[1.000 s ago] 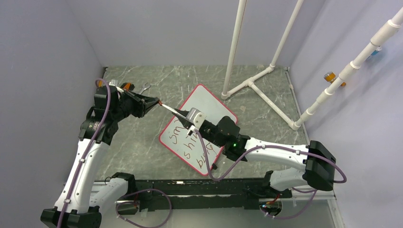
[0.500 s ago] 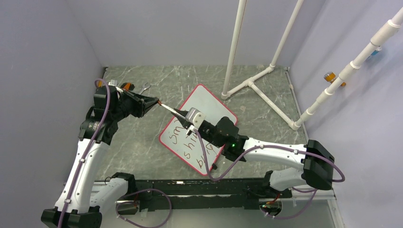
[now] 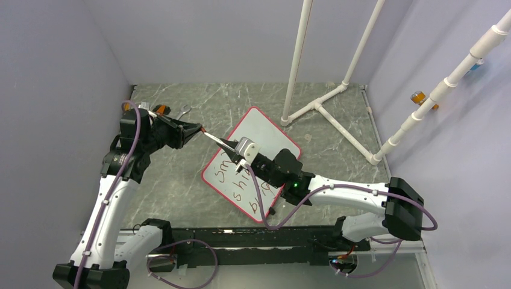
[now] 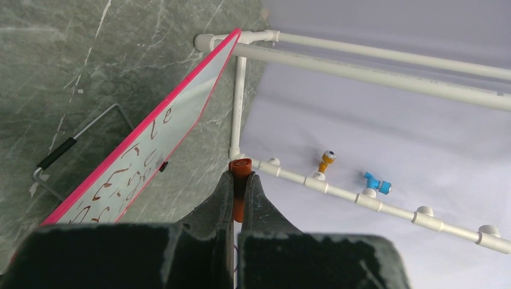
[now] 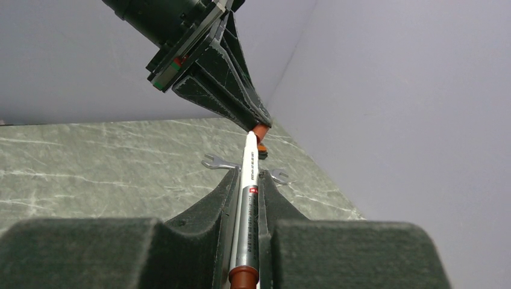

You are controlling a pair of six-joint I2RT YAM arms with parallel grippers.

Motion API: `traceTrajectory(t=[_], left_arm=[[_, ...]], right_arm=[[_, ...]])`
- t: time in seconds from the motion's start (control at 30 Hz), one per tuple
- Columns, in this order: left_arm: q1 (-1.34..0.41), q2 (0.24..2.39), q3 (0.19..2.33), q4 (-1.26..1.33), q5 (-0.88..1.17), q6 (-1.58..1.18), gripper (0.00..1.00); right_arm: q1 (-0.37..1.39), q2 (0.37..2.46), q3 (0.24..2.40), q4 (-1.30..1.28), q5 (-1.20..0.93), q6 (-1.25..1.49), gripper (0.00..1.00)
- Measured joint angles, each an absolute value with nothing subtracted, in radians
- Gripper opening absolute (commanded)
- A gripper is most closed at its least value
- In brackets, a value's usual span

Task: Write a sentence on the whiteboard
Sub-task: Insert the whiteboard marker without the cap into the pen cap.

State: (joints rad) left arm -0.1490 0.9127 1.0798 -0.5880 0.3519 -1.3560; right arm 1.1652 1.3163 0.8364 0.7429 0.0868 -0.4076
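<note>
The whiteboard (image 3: pixel 268 137), white with a red-pink rim, lies tilted on the grey marbled table. The sentence (image 3: pixel 236 180) runs in dark reddish-brown lines on its near half. In the left wrist view, the whiteboard (image 4: pixel 187 111) and the sentence (image 4: pixel 117 183) appear edge-on. My left gripper (image 3: pixel 199 129) is shut on an orange-red marker cap (image 4: pixel 240 167). My right gripper (image 3: pixel 227 144) is shut on a white marker (image 5: pixel 247 180), held above the board's left corner. The marker's tip meets the cap (image 5: pixel 260 130) at the left gripper (image 5: pixel 258 123).
A silver wrench (image 3: pixel 183 110) lies at the back left, and in the right wrist view the wrench (image 5: pixel 217 162) is just beyond my fingers. A white PVC pipe frame (image 3: pixel 318 108) stands at the back right. A wire stand props the board up from behind.
My right gripper has stayed put with the marker, at the cap in the left gripper. The left arm has stayed put.
</note>
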Motion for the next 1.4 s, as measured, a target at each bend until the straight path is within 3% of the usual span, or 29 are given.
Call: traceTrajectory(t=[1.4], left_arm=[[-0.142,0.900,1.047,-0.539,0.354,-1.398,0.00]], right_arm=[[1.191,1.343,0.836,0.743,0.159,-0.408,0.00]])
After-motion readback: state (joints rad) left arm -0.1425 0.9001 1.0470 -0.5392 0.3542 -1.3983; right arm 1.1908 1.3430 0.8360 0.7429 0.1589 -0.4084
